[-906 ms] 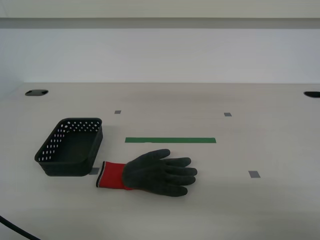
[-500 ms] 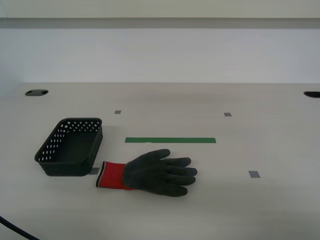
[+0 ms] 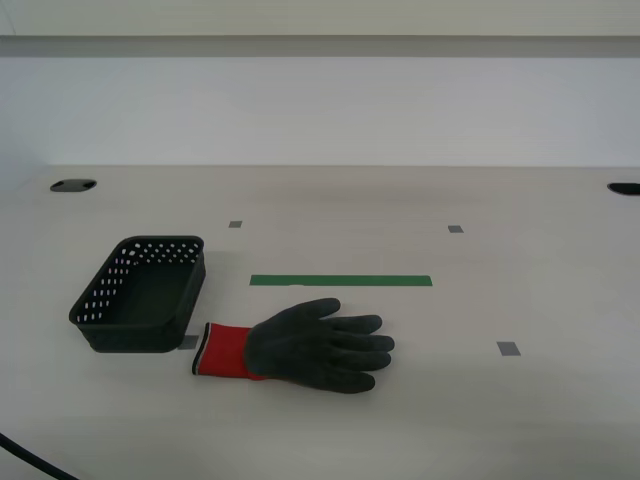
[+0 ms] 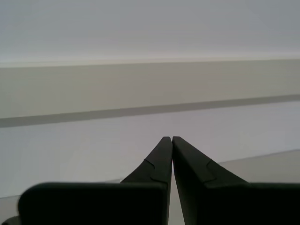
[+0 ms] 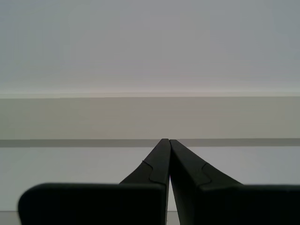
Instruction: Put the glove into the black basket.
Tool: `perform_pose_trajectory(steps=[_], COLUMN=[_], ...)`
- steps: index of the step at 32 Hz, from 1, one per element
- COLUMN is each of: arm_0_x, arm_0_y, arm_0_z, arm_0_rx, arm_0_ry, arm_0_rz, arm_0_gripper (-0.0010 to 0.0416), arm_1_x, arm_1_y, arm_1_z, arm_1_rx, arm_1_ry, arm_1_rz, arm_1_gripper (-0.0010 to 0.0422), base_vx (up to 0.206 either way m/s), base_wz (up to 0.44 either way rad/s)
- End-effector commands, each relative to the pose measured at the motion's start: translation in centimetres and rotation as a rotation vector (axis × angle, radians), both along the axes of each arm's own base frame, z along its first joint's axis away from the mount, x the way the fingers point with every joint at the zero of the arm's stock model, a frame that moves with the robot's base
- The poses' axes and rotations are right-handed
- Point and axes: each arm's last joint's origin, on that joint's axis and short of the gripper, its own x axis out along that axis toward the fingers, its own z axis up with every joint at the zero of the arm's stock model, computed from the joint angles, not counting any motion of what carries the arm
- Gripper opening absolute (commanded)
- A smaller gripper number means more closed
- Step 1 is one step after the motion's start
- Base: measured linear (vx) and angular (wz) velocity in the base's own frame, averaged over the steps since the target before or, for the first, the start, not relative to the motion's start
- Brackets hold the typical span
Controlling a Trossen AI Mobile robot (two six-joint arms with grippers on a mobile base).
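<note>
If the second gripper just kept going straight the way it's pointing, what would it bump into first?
Probably the pale wall. My second gripper is shut and aimed level at it, with nothing between in its wrist view, though depth is hard to judge. The glove and black basket lie outside that line.

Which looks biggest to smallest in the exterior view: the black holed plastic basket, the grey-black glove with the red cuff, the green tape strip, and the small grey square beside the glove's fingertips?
1. The grey-black glove with the red cuff
2. The black holed plastic basket, close behind
3. The green tape strip: long but thin
4. The small grey square
</note>
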Motion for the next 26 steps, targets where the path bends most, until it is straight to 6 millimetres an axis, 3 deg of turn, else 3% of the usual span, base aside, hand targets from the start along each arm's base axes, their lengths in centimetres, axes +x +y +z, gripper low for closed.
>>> perform_pose_trajectory(steps=[1,10,21,26], arm_0_x=[0.0,0.0,0.0,0.0], arm_0_y=[0.0,0.0,0.0,0.0], arm_0_z=[0.1,0.1,0.1,0.1], arm_0_rx=[0.0,0.0,0.0,0.0], arm_0_ry=[-0.003,-0.003,-0.003,-0.003], arm_0_rz=[0.0,0.0,0.0,0.0], arm_0_gripper=[0.0001,0.0001,0.0001,0.0001], arm_1_x=[0.0,-0.3,-1.4,-0.8], arm_1_y=[-0.5,-2.7,-6.0,-7.9], arm_1_z=[0.0,0.7,2.3,2.2], arm_1_rx=[0.016,0.17,0.204,0.18], arm_1_ry=[0.029,0.228,0.429,0.585], arm_1_rz=[-0.099,-0.249,-0.391,-0.417], arm_1_gripper=[-0.0001,-0.0001,-0.0001,-0.0001], base_vx=[0.0,0.0,0.0,0.0], base_wz=[0.0,0.0,0.0,0.0])
